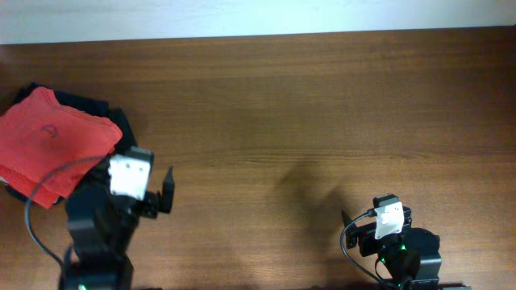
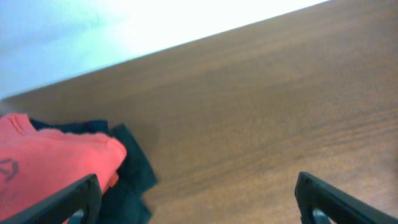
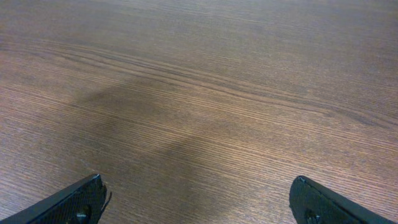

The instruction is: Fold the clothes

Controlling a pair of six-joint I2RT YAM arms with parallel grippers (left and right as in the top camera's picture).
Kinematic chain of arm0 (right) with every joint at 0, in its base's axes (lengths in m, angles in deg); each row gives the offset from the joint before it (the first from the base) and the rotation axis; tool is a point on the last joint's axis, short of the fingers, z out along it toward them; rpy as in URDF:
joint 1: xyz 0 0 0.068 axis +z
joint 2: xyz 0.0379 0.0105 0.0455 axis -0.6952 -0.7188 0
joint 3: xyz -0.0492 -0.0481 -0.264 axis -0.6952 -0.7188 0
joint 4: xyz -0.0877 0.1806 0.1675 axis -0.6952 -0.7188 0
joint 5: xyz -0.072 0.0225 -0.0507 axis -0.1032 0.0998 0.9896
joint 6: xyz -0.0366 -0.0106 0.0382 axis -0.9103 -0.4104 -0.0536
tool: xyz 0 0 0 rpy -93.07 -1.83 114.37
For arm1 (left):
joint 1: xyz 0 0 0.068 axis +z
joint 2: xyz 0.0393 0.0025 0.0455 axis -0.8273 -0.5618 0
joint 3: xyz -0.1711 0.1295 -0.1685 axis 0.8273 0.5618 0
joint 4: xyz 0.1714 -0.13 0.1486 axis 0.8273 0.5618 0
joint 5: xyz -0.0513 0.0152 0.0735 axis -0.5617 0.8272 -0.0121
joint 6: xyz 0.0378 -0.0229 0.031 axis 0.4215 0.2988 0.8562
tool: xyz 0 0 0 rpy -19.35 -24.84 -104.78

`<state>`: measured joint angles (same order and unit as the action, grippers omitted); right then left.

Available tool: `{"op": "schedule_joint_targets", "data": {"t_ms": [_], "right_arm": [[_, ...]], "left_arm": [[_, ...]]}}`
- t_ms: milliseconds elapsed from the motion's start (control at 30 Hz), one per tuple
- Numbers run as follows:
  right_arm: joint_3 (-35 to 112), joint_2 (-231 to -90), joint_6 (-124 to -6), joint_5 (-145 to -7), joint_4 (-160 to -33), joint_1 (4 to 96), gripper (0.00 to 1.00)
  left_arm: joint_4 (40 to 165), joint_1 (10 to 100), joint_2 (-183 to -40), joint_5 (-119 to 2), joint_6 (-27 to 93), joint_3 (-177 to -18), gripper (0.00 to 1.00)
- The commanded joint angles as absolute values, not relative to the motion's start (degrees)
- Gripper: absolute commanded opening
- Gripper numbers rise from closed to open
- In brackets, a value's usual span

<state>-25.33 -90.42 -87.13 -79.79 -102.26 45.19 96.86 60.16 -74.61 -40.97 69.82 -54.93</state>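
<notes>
Fingers of the left gripper (image 2: 198,186) and right gripper (image 3: 196,186) are spread wide, nothing held. The folded orange-red T-shirt (image 2: 56,162) is piled on a dark navy garment (image 2: 134,171), well below the left gripper.

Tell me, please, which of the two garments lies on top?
The orange-red shirt, with a small mark; the dark garment lies beneath, showing only at its edges.

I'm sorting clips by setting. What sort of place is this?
Probably a robotics lab workbench rather than a home: a left arm and a right arm stand at a wood-grain table, and an orange-red shirt lies on a dark garment, apparently as practice material.
</notes>
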Motion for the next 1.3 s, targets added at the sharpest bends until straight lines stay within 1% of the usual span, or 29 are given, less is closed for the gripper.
{"op": "schedule_joint_targets", "data": {"t_ms": [0, 267, 500, 567, 1267], "right_arm": [[-25.7, -89.9, -87.1, -80.1, -102.2, 44.8, 0.99], [-25.7, -89.9, -87.1, -80.1, -102.1, 44.8, 0.99], [-25.7, -89.9, -87.1, -80.1, -102.2, 44.8, 0.98], [-25.6, -89.9, -87.1, -80.1, -102.2, 44.8, 0.99], [-25.6, -89.9, -87.1, -80.1, -102.2, 44.8, 0.99]], "left_arm": [[92.8, 60.5, -66.2, -42.3, 69.3, -46.1, 0.99], [84.2, 60.4, -53.1, -42.9, 64.7, -29.7, 0.99], [83.2, 58.9, -42.5, -43.9, 64.6, -21.9, 0.99], [82.2, 58.2, -39.7, -43.5, 64.8, -21.9, 0.99], [81.4, 57.4, -40.1, -42.9, 66.0, -21.5, 0.99]]}}
